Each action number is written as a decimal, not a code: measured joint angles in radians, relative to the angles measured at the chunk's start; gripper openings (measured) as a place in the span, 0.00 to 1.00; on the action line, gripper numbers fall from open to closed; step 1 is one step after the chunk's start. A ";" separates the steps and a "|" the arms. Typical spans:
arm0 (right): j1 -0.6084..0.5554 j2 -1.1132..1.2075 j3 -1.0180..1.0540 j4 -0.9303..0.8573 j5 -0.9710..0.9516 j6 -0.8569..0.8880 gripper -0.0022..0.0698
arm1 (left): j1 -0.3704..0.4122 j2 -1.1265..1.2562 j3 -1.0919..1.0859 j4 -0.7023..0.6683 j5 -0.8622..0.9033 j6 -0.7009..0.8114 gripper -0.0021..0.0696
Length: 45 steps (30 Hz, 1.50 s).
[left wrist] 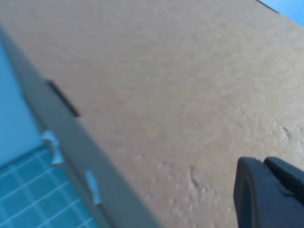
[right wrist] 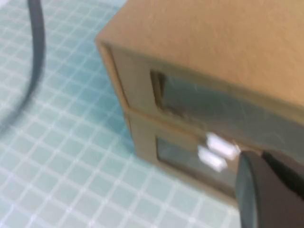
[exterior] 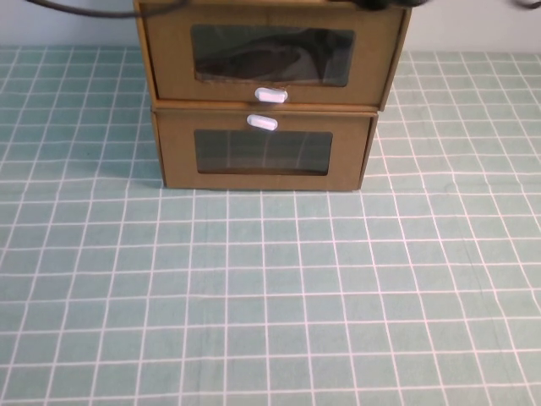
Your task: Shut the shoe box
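Two brown cardboard drawer boxes are stacked at the table's far side. The upper one is the shoe box (exterior: pixel 270 59), with a clear window and a white pull tab (exterior: pixel 270 96) below it. Its front panel stands slightly forward of the lower box (exterior: pixel 264 152), whose tab (exterior: pixel 262 123) is above its window. My left gripper (left wrist: pixel 263 164) is shut and empty, close over the shoe box's plain top (left wrist: pixel 166 95). My right gripper (right wrist: pixel 259 156) is shut and empty, up by the shoe box's front edge near the two tabs (right wrist: pixel 216 151). Only dark arm parts (exterior: pixel 376 4) show in the high view.
The table is covered by a teal cloth with a white grid (exterior: pixel 270 296), open in front of the boxes. A dark cable (right wrist: pixel 35 57) hangs over the cloth beside the boxes. A cable also crosses the top left of the high view (exterior: pixel 93 10).
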 joint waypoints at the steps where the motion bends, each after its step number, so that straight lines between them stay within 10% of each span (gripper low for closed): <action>1: 0.000 -0.031 0.000 -0.022 0.038 0.013 0.01 | 0.008 -0.015 0.000 0.007 0.005 0.000 0.02; 12: 0.000 -0.570 0.433 -0.132 0.141 0.158 0.01 | 0.027 -0.246 0.109 0.012 -0.015 -0.023 0.02; 23: 0.000 -1.148 0.934 -0.094 0.130 0.214 0.01 | -0.022 -0.783 0.846 -0.007 -0.354 0.094 0.02; 31: 0.000 -1.288 1.159 -0.061 -0.099 0.205 0.01 | -0.062 -1.351 1.516 -0.124 -0.749 0.215 0.02; 45: 0.000 -1.290 1.482 0.101 -0.602 0.064 0.01 | -0.062 -1.939 2.108 -0.102 -0.851 0.250 0.02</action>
